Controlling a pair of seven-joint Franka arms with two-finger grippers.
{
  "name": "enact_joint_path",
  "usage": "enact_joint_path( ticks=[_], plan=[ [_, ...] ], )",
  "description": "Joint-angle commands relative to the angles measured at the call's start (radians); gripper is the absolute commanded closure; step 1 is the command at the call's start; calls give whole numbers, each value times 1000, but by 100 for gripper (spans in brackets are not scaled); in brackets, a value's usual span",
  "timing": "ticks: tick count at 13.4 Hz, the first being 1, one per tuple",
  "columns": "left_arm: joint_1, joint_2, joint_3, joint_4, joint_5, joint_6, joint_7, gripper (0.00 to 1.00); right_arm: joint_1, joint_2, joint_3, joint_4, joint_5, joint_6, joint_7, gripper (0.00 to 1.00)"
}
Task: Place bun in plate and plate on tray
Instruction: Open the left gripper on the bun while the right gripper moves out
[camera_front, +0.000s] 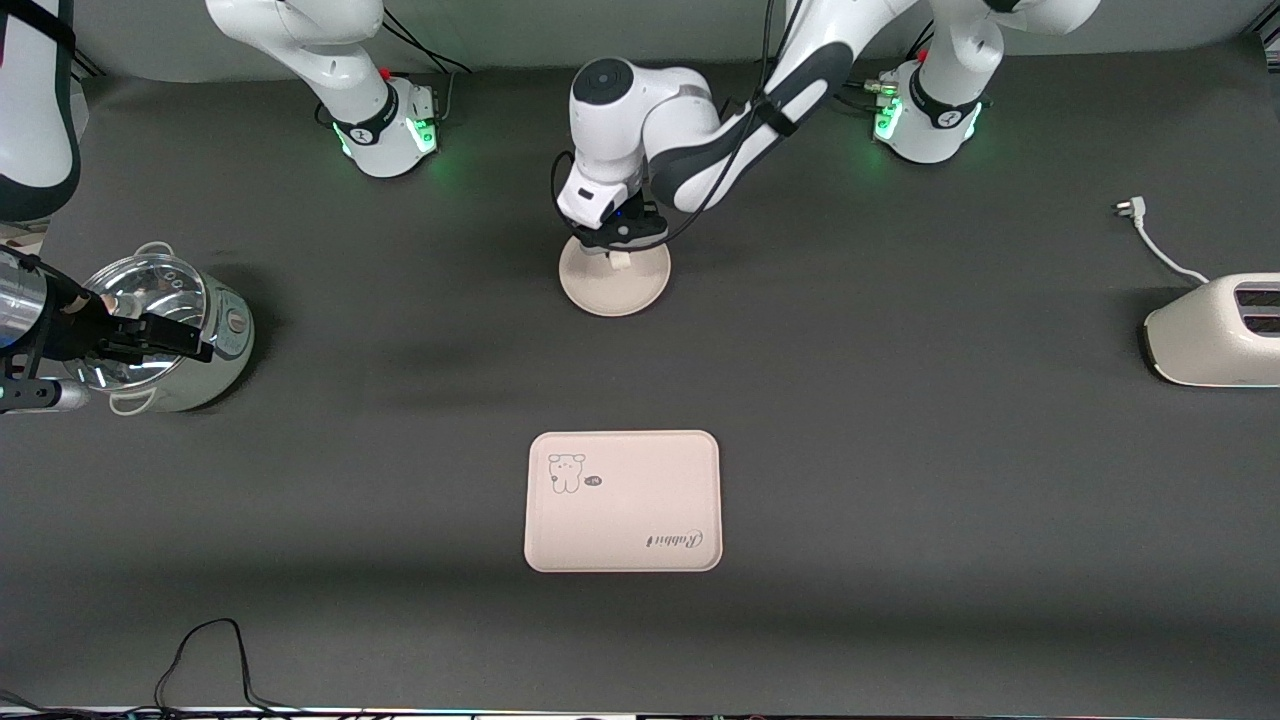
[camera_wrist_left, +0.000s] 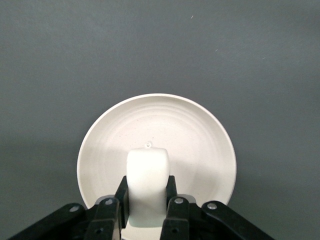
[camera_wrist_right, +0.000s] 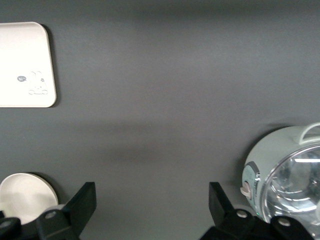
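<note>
The round cream-pink plate (camera_front: 615, 292) lies on the dark mat between the arms' bases. My left gripper (camera_front: 620, 248) hangs just above it, shut on the white bun (camera_front: 621, 262). In the left wrist view the bun (camera_wrist_left: 147, 172) sits squeezed between the fingers of my left gripper (camera_wrist_left: 147, 200), over the plate (camera_wrist_left: 200, 140). The tray (camera_front: 622, 500), with its animal drawing and "Rabbit" script, lies nearer the front camera. My right gripper (camera_front: 165, 338) waits open and empty over a pot; its view (camera_wrist_right: 152, 205) shows the tray (camera_wrist_right: 22, 65) and the plate (camera_wrist_right: 22, 197).
A white pot with a glass lid (camera_front: 170, 335) stands at the right arm's end of the table and also shows in the right wrist view (camera_wrist_right: 285, 180). A white toaster (camera_front: 1215, 330) with its cord and plug (camera_front: 1150, 235) is at the left arm's end. A black cable (camera_front: 210, 650) lies near the front edge.
</note>
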Motion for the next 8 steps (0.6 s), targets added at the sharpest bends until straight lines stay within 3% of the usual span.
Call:
enact_joint_path(
  ticks=[1,6,7,8],
  plan=[
    [-32,31,17,33,44,9,-36,68,3,-4,-5,-12,30,19,-3,0],
    [-80,94,86,40,101,26,-46,67,6,3,2,-7,56,21,9,0],
    [-82,94,86,40,99,37,-46,65,15,3,2,-7,56,21,27,0],
    [-80,93,87,40,99,37,-46,55,35,3,2,-7,56,21,47,0]
  ],
)
